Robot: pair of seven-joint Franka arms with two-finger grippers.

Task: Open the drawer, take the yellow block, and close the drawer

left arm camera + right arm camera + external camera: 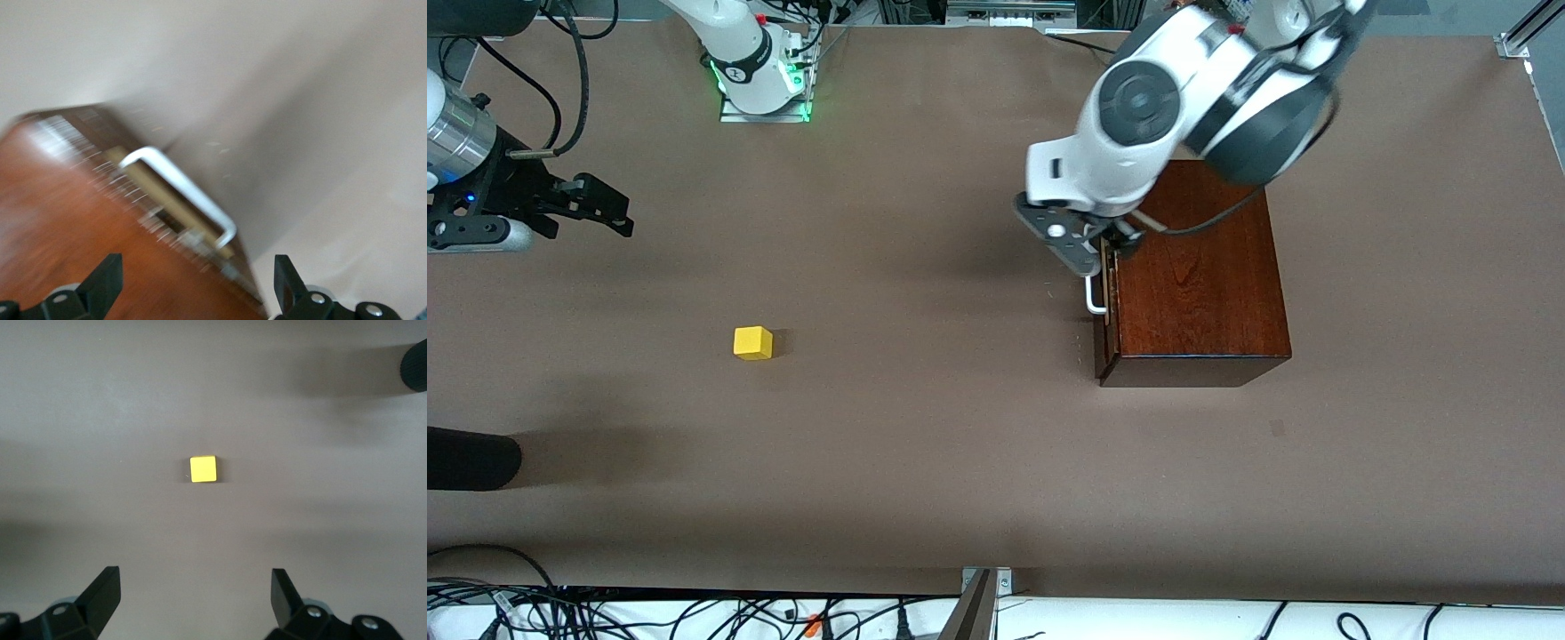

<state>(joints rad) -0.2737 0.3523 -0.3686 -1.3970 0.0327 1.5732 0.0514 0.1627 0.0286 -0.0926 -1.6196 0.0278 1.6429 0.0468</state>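
Well above the drawer front, your left gripper moves spread above the white handle, gripping nothing; drawer nearly shut. Yellow block lies on the table toward the right arm's end, under the released, waiting right gripper.

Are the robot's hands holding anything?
No. The left gripper is open well above the drawer's white handle, not gripping it. The right gripper hangs open over the table; the yellow block lies free.

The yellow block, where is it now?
The yellow block sits alone on the bare table, toward the right arm's end, well away from the drawer.
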